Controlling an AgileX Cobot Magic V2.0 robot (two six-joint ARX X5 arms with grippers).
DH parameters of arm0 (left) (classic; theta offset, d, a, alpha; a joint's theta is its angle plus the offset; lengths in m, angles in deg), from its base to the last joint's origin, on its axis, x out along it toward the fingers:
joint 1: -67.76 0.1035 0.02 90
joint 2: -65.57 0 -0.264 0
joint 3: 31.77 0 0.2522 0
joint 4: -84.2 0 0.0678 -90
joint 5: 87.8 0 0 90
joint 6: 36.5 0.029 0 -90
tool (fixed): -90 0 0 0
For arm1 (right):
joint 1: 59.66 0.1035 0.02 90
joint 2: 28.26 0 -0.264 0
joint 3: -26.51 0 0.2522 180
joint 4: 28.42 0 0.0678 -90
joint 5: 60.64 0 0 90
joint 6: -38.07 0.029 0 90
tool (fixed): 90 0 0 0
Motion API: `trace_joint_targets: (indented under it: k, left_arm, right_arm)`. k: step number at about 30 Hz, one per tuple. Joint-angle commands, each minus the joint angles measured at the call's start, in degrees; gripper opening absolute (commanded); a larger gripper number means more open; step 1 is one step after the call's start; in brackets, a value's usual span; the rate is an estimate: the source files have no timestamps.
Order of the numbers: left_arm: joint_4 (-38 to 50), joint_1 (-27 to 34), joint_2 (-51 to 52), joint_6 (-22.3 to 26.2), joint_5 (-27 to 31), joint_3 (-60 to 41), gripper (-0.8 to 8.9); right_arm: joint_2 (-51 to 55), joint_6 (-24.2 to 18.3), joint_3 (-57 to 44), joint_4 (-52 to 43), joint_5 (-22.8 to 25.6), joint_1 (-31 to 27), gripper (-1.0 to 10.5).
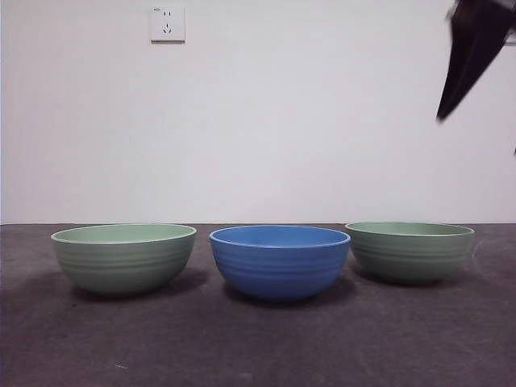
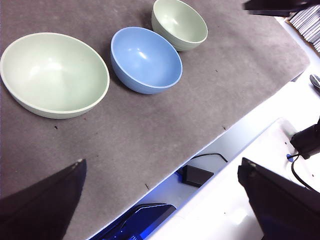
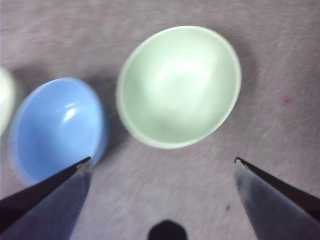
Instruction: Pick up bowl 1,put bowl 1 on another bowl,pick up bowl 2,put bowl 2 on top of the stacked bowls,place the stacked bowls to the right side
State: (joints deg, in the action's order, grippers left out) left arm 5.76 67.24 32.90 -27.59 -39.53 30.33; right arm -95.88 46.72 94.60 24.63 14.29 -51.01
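Note:
Three ribbed bowls stand apart in a row on the dark mat. The blue bowl [image 1: 280,260] [image 2: 146,60] [image 3: 56,127] is in the middle. A pale green bowl [image 1: 123,255] [image 2: 54,74] stands at the left, another pale green bowl [image 1: 409,250] [image 2: 179,23] [image 3: 178,86] at the right. My right gripper [image 3: 162,162] [image 1: 472,56] hovers open high above the right green bowl, empty. My left gripper [image 2: 162,172] is open and empty, off near the table's front edge, away from the bowls.
The grey mat [image 1: 258,347] covers the table; its edge [image 2: 220,131] shows in the left wrist view, with cables and a black device [image 2: 195,175] below it. A wall socket [image 1: 167,23] sits on the white wall behind.

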Motion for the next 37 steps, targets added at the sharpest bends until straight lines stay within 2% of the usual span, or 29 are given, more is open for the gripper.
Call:
trace_joint_targets:
  k: [1,5,11,14,20,24,29,32,37]
  left_arm:
    - [0.3,-0.2,0.1,-0.1,-0.3,0.1,5.9]
    - [0.3,-0.2,0.1,-0.1,-0.3,0.1,5.9]
    - [0.2,-0.2,0.1,-0.1,-0.3,0.1,5.89]
    - [0.1,-0.2,0.1,-0.1,-0.3,0.1,5.89]
    - [0.0,-0.2,0.1,-0.1,-0.3,0.1,5.89]
    - [-0.2,-0.2,0.1,-0.1,-0.3,0.1,5.9]
    - [-0.1,-0.2,0.1,-0.1,-0.3,0.1,5.89]
    - [-0.1,-0.2,0.1,-0.1,-0.3,0.1,5.89]
    - [-0.1,-0.2,0.1,-0.1,-0.3,0.1,5.89]
  right_arm:
    - [-4.8,1.0,0.1,-2.8,2.0,0.1,4.7]
    - [-10.9,1.0,0.1,-7.0,2.6,0.0,4.7]
    - [-17.2,1.6,0.1,-12.1,6.7,0.0,4.5]
    - [-19.4,1.7,0.1,-14.6,6.7,-0.1,3.5]
    - [-22.9,2.5,0.1,-17.0,6.7,-0.1,3.3]
    - [-24.4,2.4,0.1,-17.6,6.8,-0.1,1.9]
    - [-24.4,2.4,0.1,-18.8,8.0,-0.1,1.2]
    - [-24.4,2.4,0.1,-18.8,8.0,-0.1,-0.1]
    - [-24.3,2.4,0.1,-19.0,8.2,-0.1,-0.1]
